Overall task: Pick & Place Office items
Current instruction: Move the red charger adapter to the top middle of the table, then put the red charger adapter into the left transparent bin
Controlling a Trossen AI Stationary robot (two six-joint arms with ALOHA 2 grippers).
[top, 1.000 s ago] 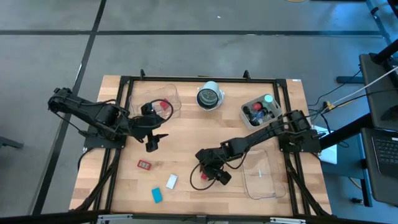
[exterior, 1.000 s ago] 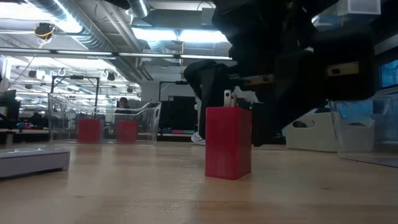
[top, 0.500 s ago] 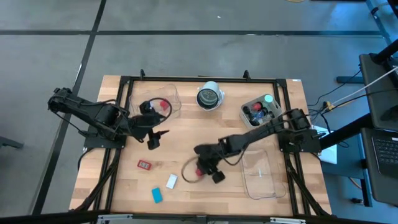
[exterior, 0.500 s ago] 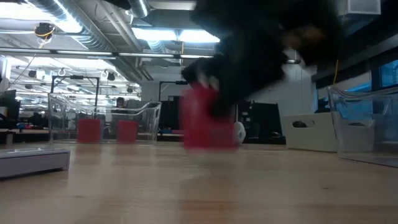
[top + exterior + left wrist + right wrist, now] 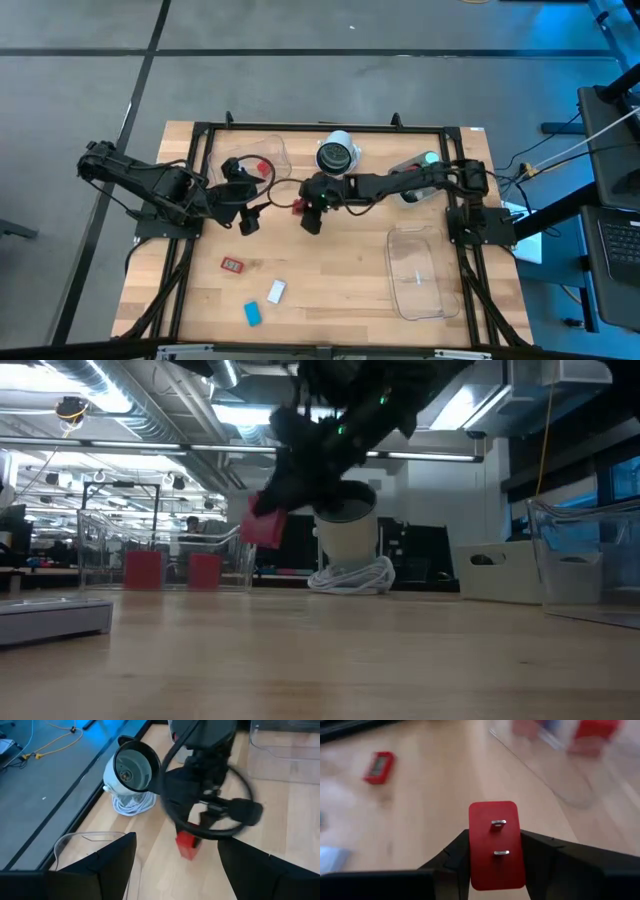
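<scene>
Two arms reach mid-table — right gripper jaws clamp red plug block; left jaws apart.

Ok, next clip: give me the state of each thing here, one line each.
right tool: shut on the red plug block, above the table
red plug block: gripped, prongs facing the wrist camera
left tool: high over the table, beside the left clear tray
left clear tray: holds red pieces
near-right clear tray: nothing visible inside
red-framed tag: flat on the table
</scene>
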